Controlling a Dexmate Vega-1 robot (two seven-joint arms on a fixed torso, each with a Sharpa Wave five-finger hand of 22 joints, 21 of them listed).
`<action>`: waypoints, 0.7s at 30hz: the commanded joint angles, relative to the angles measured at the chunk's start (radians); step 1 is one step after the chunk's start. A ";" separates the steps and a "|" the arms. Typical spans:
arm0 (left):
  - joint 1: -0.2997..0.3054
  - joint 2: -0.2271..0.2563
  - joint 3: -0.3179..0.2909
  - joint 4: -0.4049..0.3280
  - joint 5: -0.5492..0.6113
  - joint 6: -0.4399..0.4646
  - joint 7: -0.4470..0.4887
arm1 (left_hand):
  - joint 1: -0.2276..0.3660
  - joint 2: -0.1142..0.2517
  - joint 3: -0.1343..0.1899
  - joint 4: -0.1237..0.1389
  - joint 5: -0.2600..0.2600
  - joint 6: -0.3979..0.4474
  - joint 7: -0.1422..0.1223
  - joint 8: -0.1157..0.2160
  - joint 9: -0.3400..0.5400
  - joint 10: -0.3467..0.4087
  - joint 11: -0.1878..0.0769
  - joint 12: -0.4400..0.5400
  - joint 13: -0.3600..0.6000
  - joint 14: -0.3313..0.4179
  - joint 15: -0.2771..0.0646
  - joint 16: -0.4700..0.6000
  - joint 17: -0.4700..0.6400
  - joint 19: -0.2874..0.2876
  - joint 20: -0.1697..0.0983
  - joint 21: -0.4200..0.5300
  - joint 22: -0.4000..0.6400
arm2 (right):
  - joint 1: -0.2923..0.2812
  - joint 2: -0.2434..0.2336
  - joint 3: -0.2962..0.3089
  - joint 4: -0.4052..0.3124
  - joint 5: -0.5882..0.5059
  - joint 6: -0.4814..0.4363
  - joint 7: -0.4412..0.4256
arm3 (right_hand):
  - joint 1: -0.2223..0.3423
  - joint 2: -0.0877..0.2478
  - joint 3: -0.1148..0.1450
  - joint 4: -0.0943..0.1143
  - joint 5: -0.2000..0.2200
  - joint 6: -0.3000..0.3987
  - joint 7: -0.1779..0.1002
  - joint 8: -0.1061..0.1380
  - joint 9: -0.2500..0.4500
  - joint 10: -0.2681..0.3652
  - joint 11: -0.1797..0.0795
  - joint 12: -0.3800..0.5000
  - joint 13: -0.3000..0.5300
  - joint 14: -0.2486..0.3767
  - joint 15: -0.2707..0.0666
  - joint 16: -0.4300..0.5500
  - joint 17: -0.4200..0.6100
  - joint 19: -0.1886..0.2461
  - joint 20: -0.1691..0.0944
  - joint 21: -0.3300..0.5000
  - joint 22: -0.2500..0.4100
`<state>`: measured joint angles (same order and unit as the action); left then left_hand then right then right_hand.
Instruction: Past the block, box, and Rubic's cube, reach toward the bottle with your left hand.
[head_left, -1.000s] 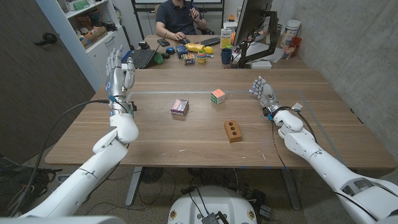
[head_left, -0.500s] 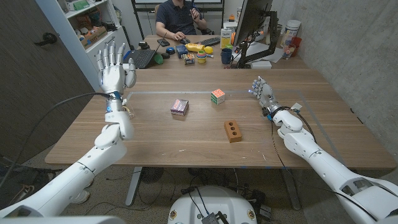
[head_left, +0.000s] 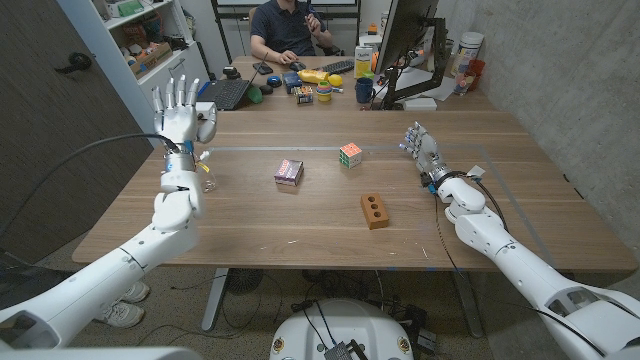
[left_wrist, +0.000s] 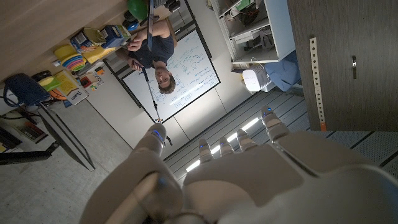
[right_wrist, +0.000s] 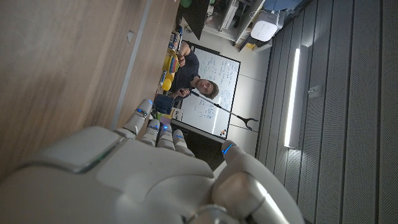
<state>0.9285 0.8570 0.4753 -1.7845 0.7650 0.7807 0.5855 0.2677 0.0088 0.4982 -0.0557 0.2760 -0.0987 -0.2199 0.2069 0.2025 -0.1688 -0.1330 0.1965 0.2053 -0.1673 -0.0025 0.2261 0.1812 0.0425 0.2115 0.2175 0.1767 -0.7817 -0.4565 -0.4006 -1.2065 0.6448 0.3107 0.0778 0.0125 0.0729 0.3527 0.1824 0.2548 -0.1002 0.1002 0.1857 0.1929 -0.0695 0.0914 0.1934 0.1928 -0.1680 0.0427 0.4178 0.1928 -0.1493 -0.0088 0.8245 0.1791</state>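
Left hand (head_left: 178, 112) is raised, fingers (head_left: 176, 93) spread

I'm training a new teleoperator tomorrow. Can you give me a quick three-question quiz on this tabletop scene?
1. True or false: the left hand is raised with its fingers spread and holds nothing.
2. Which thing lies nearest the table's front edge? A) Rubik's cube B) brick-coloured block C) small box
3. Fill in: the right hand is beside the table's ____ side, as the robot sees it.

Key: 1 true; 2 B; 3 right.
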 joint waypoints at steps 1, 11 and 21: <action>-0.075 0.057 0.084 0.028 -0.048 0.031 -0.190 | 0.001 -0.021 -0.005 -0.019 0.009 -0.008 -0.003 -0.001 0.001 -0.010 0.001 0.009 -0.003 0.021 0.004 0.008 0.001 0.031 0.003 0.005 0.000 | -0.002 0.010 -0.004 0.000 -0.007 0.013 -0.012 | -0.006 0.077 -0.006 0.002 0.003 -0.001 0.005 0.005 0.003 0.003 0.006 0.006 0.002 -0.049 0.007 0.003 0.003 -0.006 0.005 -0.001 0.004; -0.146 0.070 0.170 0.083 -0.076 0.000 -0.334 | 0.009 -0.052 -0.031 -0.047 0.024 -0.010 -0.003 0.000 -0.001 0.026 0.041 0.009 -0.018 0.074 0.026 0.015 -0.002 0.098 -0.001 -0.001 -0.004 | -0.010 0.005 -0.003 -0.022 -0.014 0.009 -0.031 | -0.007 0.072 -0.011 0.001 0.003 -0.001 0.002 0.005 0.003 0.004 0.006 0.007 0.002 -0.044 0.011 0.004 0.002 -0.006 0.011 -0.004 0.003; -0.156 0.097 0.198 0.056 -0.081 0.002 -0.397 | 0.064 -0.077 -0.057 -0.090 0.080 0.141 -0.002 0.044 0.006 0.350 0.029 0.053 -0.020 0.304 -0.011 0.041 -0.004 0.312 -0.002 0.001 -0.003 | -0.011 0.010 -0.002 -0.018 -0.019 0.022 -0.039 | -0.008 0.070 -0.016 0.001 0.004 -0.004 0.001 0.004 0.003 0.007 0.006 0.007 0.002 -0.038 0.015 0.004 0.001 -0.012 0.016 -0.008 0.003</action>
<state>0.8010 0.9262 0.6279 -1.7177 0.6969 0.7842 0.2862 0.3169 -0.0654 0.4424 -0.1382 0.3441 0.0135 -0.2202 0.2409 0.2026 0.1384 -0.1047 0.2381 0.1827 0.0968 -0.0090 0.2591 0.1766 0.3178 0.2109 0.2175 0.1721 -0.7894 -0.4506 -0.4031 -1.2225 0.6317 0.3226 0.0510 0.0124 0.0729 0.3408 0.1836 0.2548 -0.1002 0.1002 0.1856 0.1929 -0.0696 0.0911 0.1934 0.1927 -0.1711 0.0504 0.4178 0.1928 -0.1565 -0.0016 0.8203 0.1791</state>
